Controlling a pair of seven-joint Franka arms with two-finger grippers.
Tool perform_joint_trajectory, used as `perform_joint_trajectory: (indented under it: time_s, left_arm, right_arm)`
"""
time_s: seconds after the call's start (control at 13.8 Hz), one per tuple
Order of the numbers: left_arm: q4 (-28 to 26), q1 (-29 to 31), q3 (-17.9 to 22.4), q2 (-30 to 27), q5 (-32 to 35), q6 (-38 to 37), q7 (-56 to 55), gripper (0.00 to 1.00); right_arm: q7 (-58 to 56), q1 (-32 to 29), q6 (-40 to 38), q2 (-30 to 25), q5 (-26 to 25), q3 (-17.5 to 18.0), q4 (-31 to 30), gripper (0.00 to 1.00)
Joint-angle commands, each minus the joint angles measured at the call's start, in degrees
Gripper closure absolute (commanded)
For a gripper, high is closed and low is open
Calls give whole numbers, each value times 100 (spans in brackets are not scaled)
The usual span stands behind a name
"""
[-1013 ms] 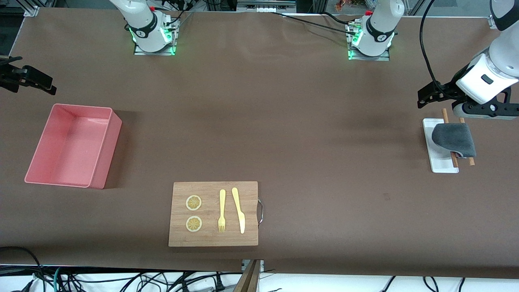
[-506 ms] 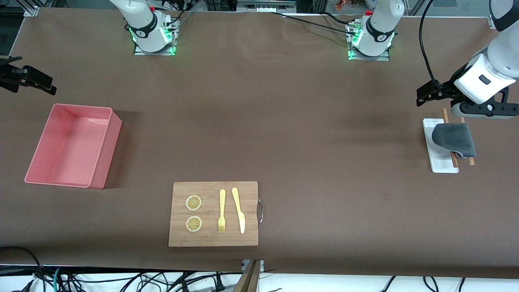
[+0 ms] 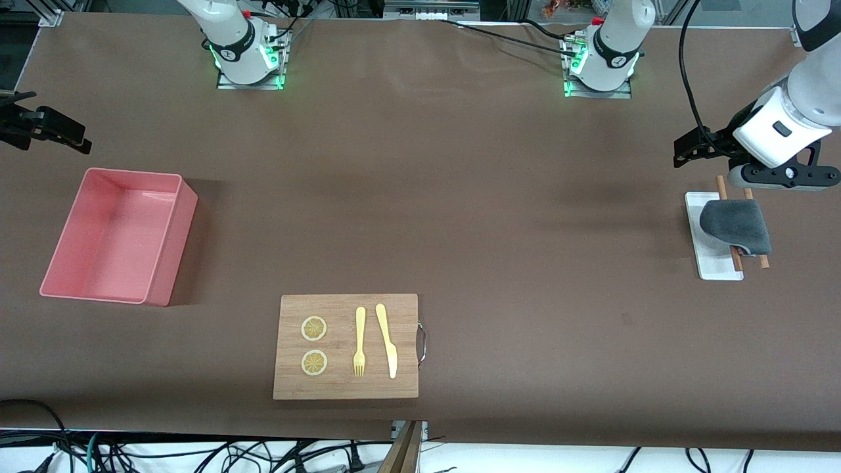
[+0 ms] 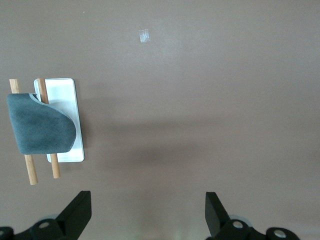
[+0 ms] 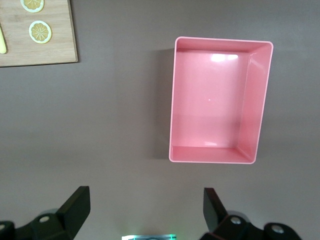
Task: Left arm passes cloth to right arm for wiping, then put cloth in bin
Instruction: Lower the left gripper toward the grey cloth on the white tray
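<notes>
The cloth (image 3: 736,225) (image 4: 42,125) lies dark grey side up, draped over two wooden sticks (image 3: 725,190) that rest across a small white tray (image 3: 713,263), at the left arm's end of the table. My left gripper (image 3: 684,152) (image 4: 148,215) hangs open over bare table beside that tray, apart from the cloth, with nothing between its fingers. The pink bin (image 3: 174,246) (image 5: 254,100) stands empty at the right arm's end. My right gripper (image 3: 77,139) (image 5: 146,210) waits open and empty over the table beside the bin.
A wooden board (image 3: 345,387) with a metal handle lies near the front edge, midway along the table. It carries two lemon slices (image 3: 314,328), a yellow fork (image 3: 359,341) and a yellow knife (image 3: 386,338). Both arm bases (image 3: 246,52) stand along the table's back edge.
The left arm's wrist and gripper have drifted slightly toward the back edge of the table. The cloth, the bin and the right arm have not moved.
</notes>
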Motion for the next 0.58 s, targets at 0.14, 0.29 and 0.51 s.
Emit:
perform_joint_trajectory:
  time_s: [0.14,0.29,0.51]
  left_arm:
    - [148,27,-27,116,-100,-308,0,0]
    - [139,27,-18,116,-100,-466,61,0]
    - [139,36,-1,160,-83,-861,665,0]
  right_arm:
    - [86,2,20,-2,47,5,25,0]
    - [86,2,29,-2,47,-4,25,0]
    - [86,-6,20,-2,47,-4,25,0]
